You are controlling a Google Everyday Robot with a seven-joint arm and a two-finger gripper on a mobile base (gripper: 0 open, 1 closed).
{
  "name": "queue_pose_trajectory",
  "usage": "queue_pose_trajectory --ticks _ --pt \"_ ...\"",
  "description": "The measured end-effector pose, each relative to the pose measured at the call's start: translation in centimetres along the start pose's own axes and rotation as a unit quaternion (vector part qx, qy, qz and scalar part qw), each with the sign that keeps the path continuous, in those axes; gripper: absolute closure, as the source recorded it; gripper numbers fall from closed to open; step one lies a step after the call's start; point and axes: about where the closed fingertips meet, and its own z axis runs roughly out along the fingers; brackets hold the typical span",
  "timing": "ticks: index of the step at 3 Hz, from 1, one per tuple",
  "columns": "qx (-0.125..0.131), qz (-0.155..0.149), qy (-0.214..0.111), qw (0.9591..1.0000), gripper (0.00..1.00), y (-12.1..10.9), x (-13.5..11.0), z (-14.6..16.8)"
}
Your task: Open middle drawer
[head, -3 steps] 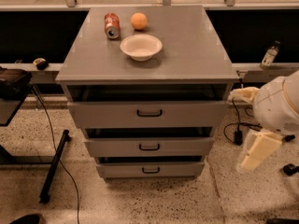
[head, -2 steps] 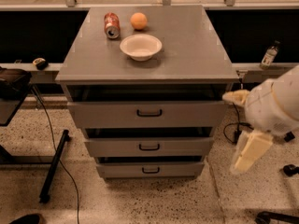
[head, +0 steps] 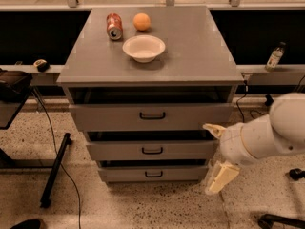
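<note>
The grey cabinet (head: 190,56) has three drawers. The middle drawer (head: 119,150) has a flat grey front of medium height with a small black bar handle (head: 152,150) at its centre. It sits between the taller top drawer (head: 109,117) and the shortest bottom drawer (head: 124,174). My gripper (head: 216,153) is at the right end of the middle drawer's front, on a white arm that comes in from the right. It is open and empty, with one cream finger (head: 212,128) up and the other (head: 221,177) down, well right of the handle.
On the cabinet top are a white bowl (head: 143,47), a red can (head: 114,26) lying on its side and an orange (head: 141,21). A black stand and cable (head: 53,168) are on the floor at the left. A small bottle (head: 275,57) stands on the ledge at the right.
My arm and gripper have moved left, from beside the cabinet to the right edge of the drawer fronts. The drawers have not moved.
</note>
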Motion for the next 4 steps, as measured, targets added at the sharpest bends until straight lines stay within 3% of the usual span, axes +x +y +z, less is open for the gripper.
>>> queue_pose_trajectory --ticks 1,2,3,4 --pt "0.041 -0.031 -0.006 0.9987 0.00 -1.7 0.5 0.0" --pt "0.011 -0.046 -0.003 0.9989 0.00 -1.7 0.4 3.1" --pt "-0.008 -0.083 0.014 0.9964 0.00 -1.0 1.5 8.3" --pt "-0.009 -0.107 -0.018 0.9941 0.00 -0.8 1.6 11.7"
